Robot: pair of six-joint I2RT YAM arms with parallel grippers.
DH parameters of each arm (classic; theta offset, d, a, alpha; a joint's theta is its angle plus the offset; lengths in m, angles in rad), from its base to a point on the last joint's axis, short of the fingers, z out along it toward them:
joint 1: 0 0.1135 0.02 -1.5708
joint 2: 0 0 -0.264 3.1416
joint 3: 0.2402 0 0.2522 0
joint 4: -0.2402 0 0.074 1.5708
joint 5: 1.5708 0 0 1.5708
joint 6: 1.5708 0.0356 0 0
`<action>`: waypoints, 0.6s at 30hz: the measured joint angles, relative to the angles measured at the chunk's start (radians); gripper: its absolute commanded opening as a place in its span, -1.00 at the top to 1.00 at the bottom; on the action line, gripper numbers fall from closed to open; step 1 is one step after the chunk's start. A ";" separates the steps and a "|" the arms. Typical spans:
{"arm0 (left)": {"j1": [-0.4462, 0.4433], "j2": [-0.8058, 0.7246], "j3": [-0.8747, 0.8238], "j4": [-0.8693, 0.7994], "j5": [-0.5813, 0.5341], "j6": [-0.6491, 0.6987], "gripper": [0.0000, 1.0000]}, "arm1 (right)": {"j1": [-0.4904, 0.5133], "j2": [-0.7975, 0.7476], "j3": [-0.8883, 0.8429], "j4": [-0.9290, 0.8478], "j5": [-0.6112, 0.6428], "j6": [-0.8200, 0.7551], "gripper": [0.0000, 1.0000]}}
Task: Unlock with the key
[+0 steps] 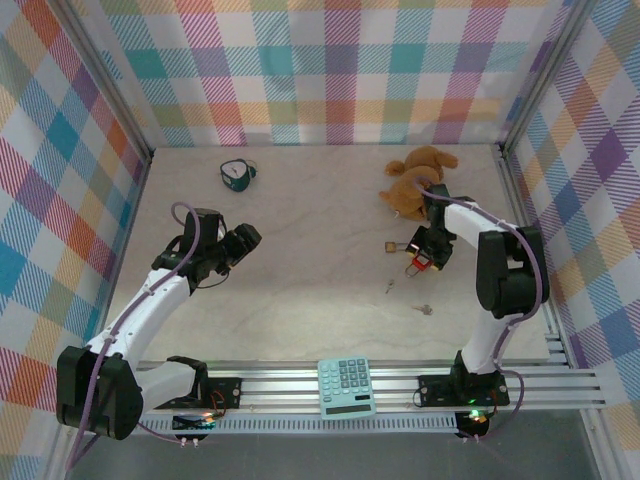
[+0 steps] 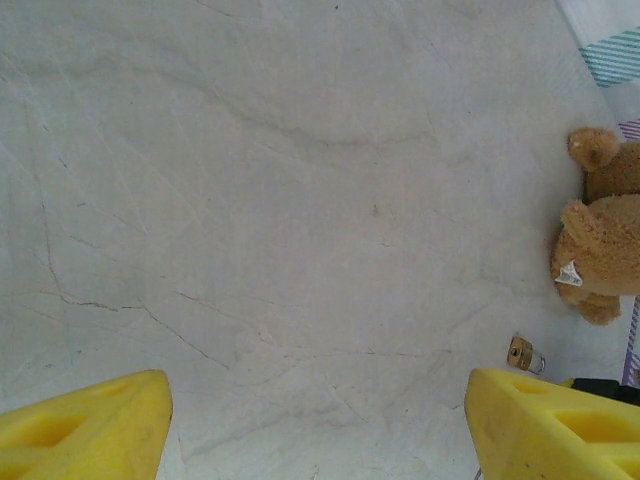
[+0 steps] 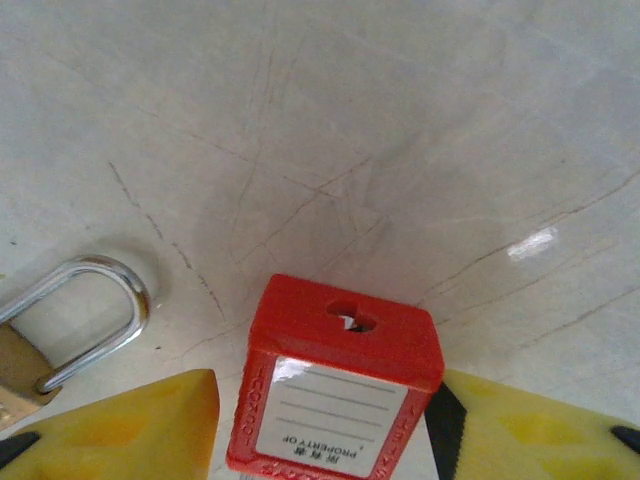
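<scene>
Straddling red padlock (image 3: 335, 345) up close, right fingers (image 3: 120, 430): grip unclear; left fingers (image 2: 80, 430) spread

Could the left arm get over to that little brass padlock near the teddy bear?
Probably yes. Bare table lies between the open left claw and the brass padlock. The right claw, astride the red padlock beside it, may crowd the approach.

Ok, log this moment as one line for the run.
right gripper: straddling red padlock, grip unclear | left gripper: open above table | brass padlock: lying beside red one
</scene>
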 measured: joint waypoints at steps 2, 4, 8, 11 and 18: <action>0.000 0.000 0.000 0.000 0.000 0.000 -0.54 | 0.000 0.013 0.000 0.002 -0.004 0.003 -0.11; 0.000 0.000 0.000 0.000 0.000 0.000 -0.54 | 0.000 0.021 0.000 0.001 -0.003 0.006 -0.10; 0.000 0.000 0.000 0.000 0.000 0.000 -0.54 | 0.000 0.019 0.000 -0.003 0.000 0.009 0.04; 0.000 0.000 0.000 0.000 0.000 0.000 -0.54 | 0.000 0.015 -0.001 -0.004 0.001 0.006 0.05; 0.000 0.001 0.000 0.000 0.000 0.000 -0.54 | 0.000 -0.069 -0.034 -0.001 0.002 0.001 0.07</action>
